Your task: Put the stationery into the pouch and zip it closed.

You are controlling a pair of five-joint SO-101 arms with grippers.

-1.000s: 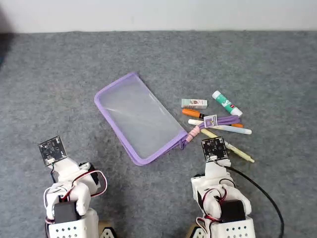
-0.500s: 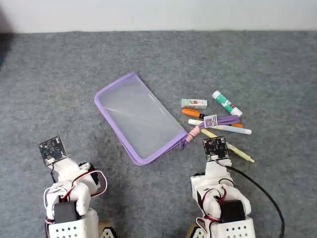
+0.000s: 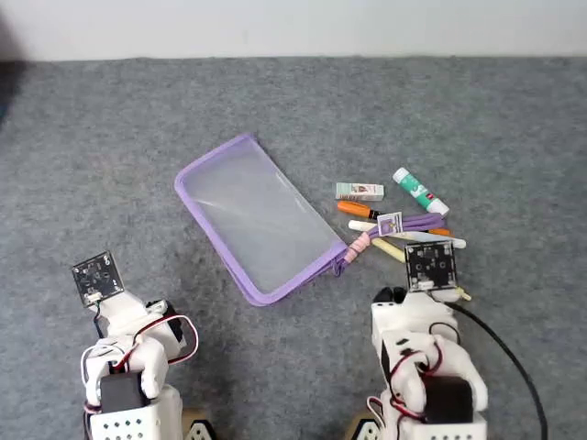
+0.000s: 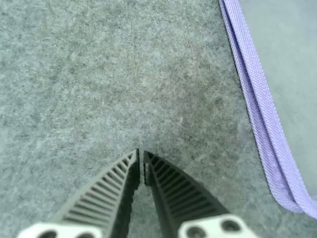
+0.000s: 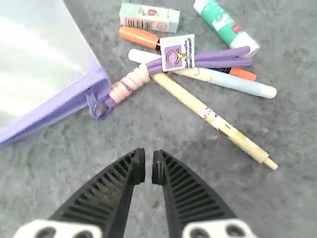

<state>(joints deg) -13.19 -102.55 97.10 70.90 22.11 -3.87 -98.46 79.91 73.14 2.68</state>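
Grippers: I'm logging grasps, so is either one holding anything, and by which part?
Nothing is held. The left gripper is shut on nothing and the right gripper is slightly open and empty, both above bare carpet; the yellow pen lies untouched.

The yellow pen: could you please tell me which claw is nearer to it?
Right. The right claw sits just beside the yellow pen; the left claw sits beyond the pouch, over carpet.

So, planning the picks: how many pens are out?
3: orange pen, pale pen and yellow pen, fanned by the zip end of the pouch, partly under its strap.
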